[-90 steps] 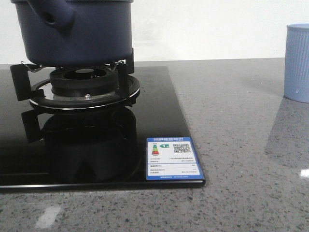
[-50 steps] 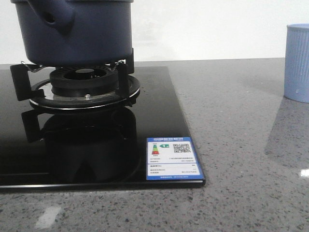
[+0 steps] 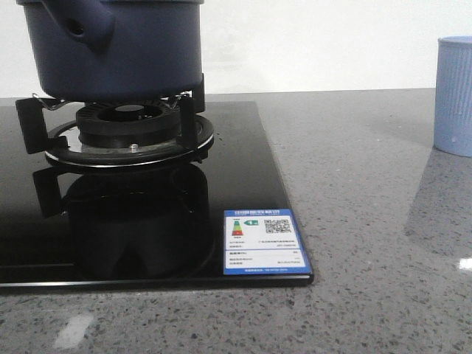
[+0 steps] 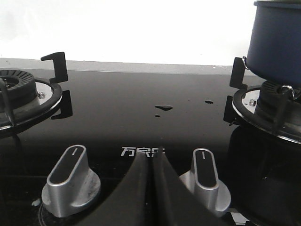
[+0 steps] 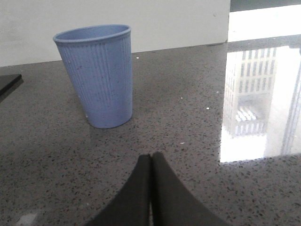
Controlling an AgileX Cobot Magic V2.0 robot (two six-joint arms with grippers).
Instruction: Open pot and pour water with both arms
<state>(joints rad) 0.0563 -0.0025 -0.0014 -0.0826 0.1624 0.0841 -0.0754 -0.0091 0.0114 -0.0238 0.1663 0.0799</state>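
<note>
The dark navy-blue pot [image 3: 118,51] stands on the right burner of the black glass hob [image 3: 243,177], its stubby handle [image 3: 81,22] with a hole facing the camera. Its top is cut off in every view, so any lid is out of view. The pot also shows in the left wrist view [image 4: 275,44]. A pale blue ribbed cup [image 5: 96,75] stands upright on the grey counter, at the right edge of the front view [image 3: 453,96]. My left gripper [image 4: 151,157] is shut and empty, low over the hob between two knobs. My right gripper [image 5: 151,157] is shut and empty over the counter, short of the cup.
Two silver knobs [image 4: 70,176] [image 4: 205,176] sit at the hob's near edge. A second burner [image 4: 19,92] lies at the hob's other end. Water drops [image 4: 163,107] lie on the glass. An energy label [image 3: 263,241] marks the hob's corner. A white wall stands behind.
</note>
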